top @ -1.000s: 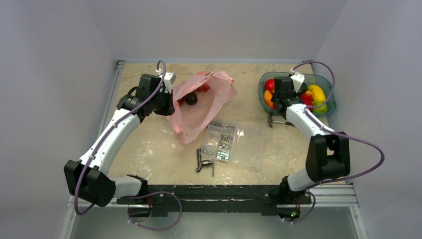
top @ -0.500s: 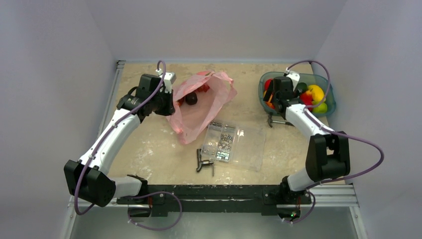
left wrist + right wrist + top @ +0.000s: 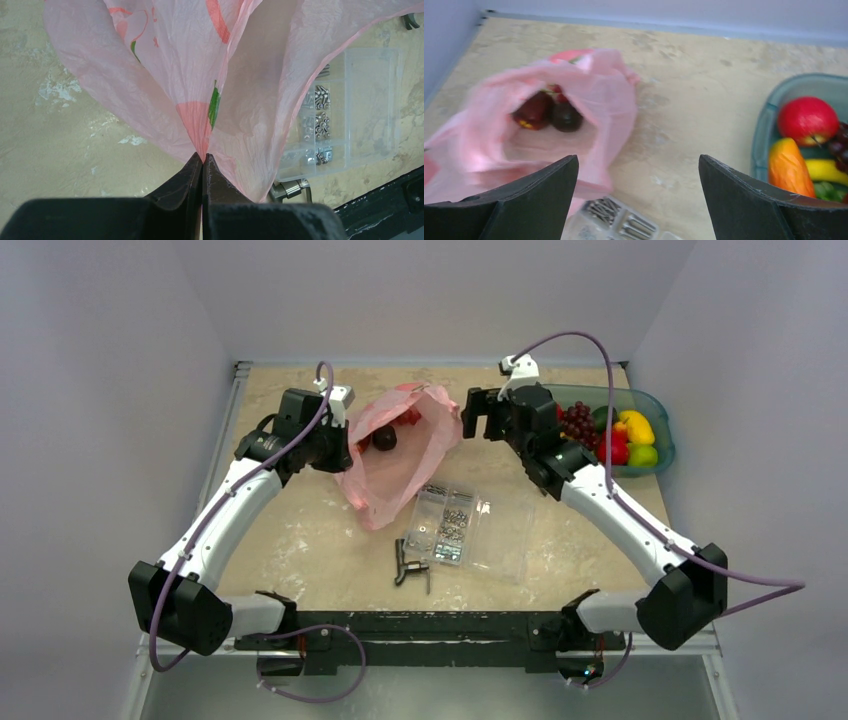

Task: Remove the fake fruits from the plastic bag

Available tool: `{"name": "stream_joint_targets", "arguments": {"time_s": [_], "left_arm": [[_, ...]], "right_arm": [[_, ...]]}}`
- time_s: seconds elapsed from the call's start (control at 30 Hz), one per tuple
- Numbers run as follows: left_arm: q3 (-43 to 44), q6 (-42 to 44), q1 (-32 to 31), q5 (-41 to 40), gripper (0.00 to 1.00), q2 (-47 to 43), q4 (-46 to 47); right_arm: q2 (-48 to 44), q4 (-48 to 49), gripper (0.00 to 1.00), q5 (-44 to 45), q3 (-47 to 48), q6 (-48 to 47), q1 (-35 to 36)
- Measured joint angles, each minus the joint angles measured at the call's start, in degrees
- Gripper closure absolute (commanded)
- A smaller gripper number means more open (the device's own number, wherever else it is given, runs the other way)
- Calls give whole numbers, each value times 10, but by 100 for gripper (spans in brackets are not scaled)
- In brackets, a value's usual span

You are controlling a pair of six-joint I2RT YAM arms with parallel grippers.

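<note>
Left fingers (image 3: 186, 181) pinch bag (image 3: 165, 75); right fingers (image 3: 531, 200) spread high beside it.

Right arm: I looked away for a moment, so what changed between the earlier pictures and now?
The right arm swung left from over the bowl toward the bag; the right tool is open and empty, facing the bag's mouth. A dark grape bunch now shows in the bowl where the arm had been. The left tool stayed shut on the bag; bag and screw box did not move.
</note>
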Motion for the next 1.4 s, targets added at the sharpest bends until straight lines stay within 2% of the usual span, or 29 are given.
{"name": "stream_joint_targets", "arguments": {"time_s": [0.4,0.6,0.7,0.83,1.0,1.3,1.4], "left_arm": [[0,0,0,0,100,0,0],[0,0,0,0,100,0,0],[-1,0,0,0,100,0,1],[-3,0,0,0,100,-2,1],[-3,0,0,0,100,-5,1],[-3,0,0,2,100,-7,1],[-3,0,0,4,100,-7,1]], "right_arm": [[-10,55,18,-33,52,-46,200],[43,110,40,-33,52,-48,235],[112,125,44,-26,67,-37,236],[224,135,43,-17,91,-19,233],[342,137,35,2,120,-7,225],[424,215,27,39,173,16,200],[445,237,21,42,191,21,185]]}}
